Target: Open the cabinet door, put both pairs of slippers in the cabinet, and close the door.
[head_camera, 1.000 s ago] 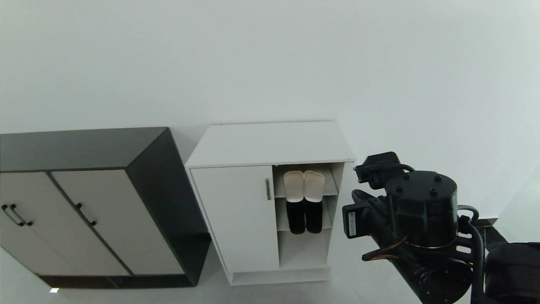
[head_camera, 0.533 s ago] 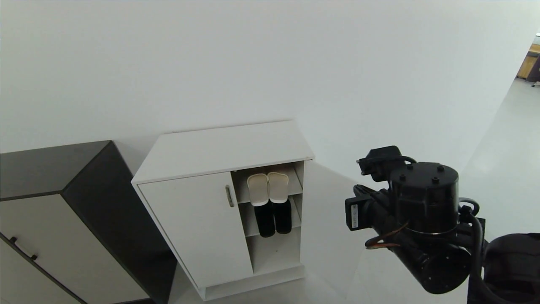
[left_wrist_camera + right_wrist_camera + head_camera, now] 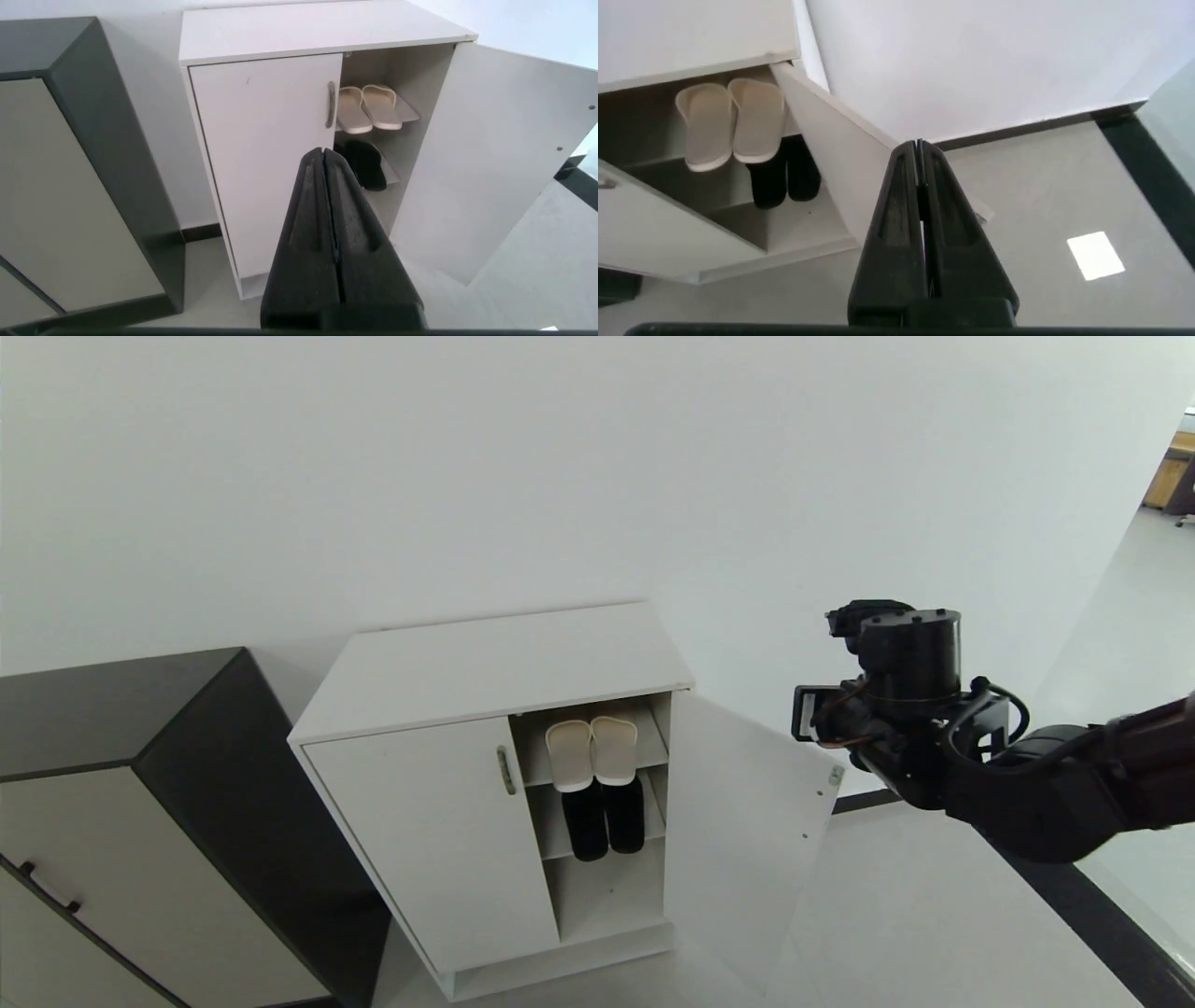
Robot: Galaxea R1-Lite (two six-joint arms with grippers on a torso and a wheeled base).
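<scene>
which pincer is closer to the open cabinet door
Right. The right pincer, shut, is by the free edge of the open door; the left pincer, also shut, faces the closed door, set back from the cabinet.

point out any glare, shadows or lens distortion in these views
Right wrist view: a bright patch of light lies on the floor. Head view: the cabinet edges lean, likely from a wide, tilted lens; its open interior is softly shaded. Left wrist view: even light, no glare.
</scene>
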